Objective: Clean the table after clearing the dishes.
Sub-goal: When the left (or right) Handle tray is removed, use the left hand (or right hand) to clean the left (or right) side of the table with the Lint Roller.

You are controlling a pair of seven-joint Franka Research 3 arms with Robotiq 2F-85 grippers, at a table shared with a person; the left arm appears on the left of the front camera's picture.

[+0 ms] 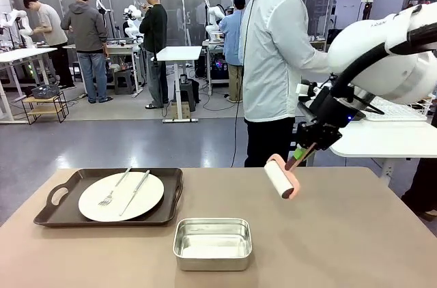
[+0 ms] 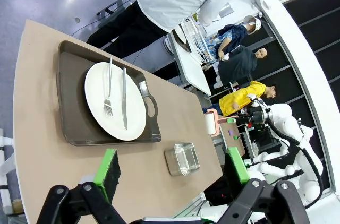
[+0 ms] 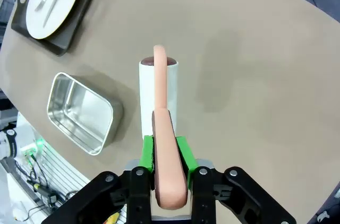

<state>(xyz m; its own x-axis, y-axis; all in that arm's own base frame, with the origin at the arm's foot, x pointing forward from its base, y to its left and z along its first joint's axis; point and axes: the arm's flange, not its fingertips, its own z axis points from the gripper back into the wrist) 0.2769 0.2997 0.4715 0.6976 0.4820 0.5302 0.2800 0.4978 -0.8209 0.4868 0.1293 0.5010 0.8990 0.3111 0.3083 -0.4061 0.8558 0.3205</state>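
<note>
A lint roller [image 1: 280, 179] with a pink handle and white roll hangs just above the beige table [image 1: 355, 233], right of centre. My right gripper [image 1: 304, 153] is shut on its handle. In the right wrist view the green pads of that gripper [image 3: 164, 152] clamp the pink handle, and the white roll [image 3: 146, 96] points down at the tabletop [image 3: 255, 75]. A round white plate [image 1: 92, 196] with a fork and knife lies on a dark brown tray [image 1: 172, 194] at the table's left. My left gripper [image 2: 171, 166] stands open high above the table, with nothing in it, pointing nearly level out across the table.
A small rectangular steel pan [image 1: 212, 242] sits empty near the front edge, at the middle; it also lies left of the roller [image 3: 79, 112]. A person in a white jacket [image 1: 273, 63] stands at the far side, turned toward a white table [image 1: 382, 139] at the right.
</note>
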